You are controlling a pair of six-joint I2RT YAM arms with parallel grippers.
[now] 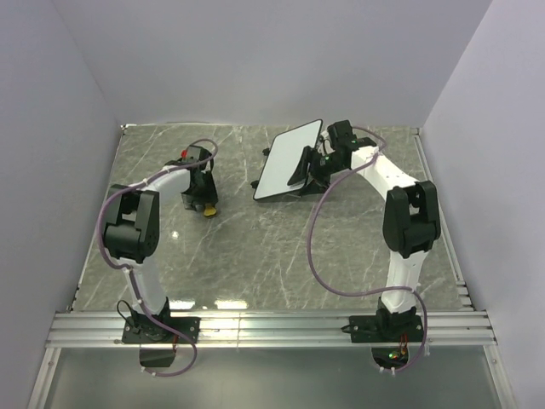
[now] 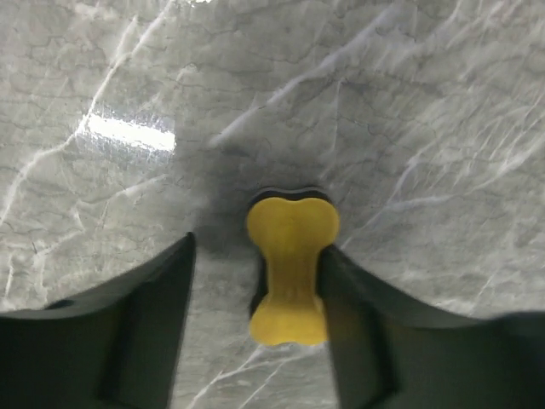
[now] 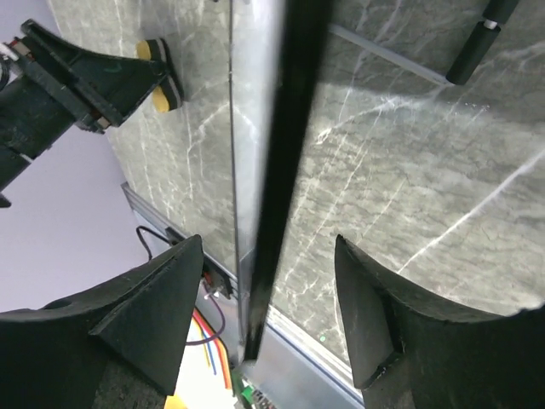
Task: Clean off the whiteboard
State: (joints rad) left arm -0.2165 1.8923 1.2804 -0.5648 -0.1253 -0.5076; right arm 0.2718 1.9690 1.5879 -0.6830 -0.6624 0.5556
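The whiteboard point(image 1: 288, 159) stands tilted on its black stand in the middle of the far table, its white face without marks. My right gripper point(image 1: 317, 160) is at its right edge; the right wrist view shows the board's black frame point(image 3: 294, 102) edge-on between the open jaws of my right gripper point(image 3: 269, 243), touching neither. My left gripper point(image 1: 203, 198) is down over the yellow bone-shaped eraser point(image 1: 208, 210). In the left wrist view the eraser point(image 2: 289, 273) lies on the table between the fingers of my left gripper point(image 2: 258, 247); the right finger touches its waist, the left finger is apart.
The grey marble table point(image 1: 255, 247) ends in a metal rail point(image 1: 272, 328) at the near edge. Pale walls close in the left, far and right sides. A black stand leg point(image 3: 481, 38) lies on the table behind the board. Purple cables loop beside both arms.
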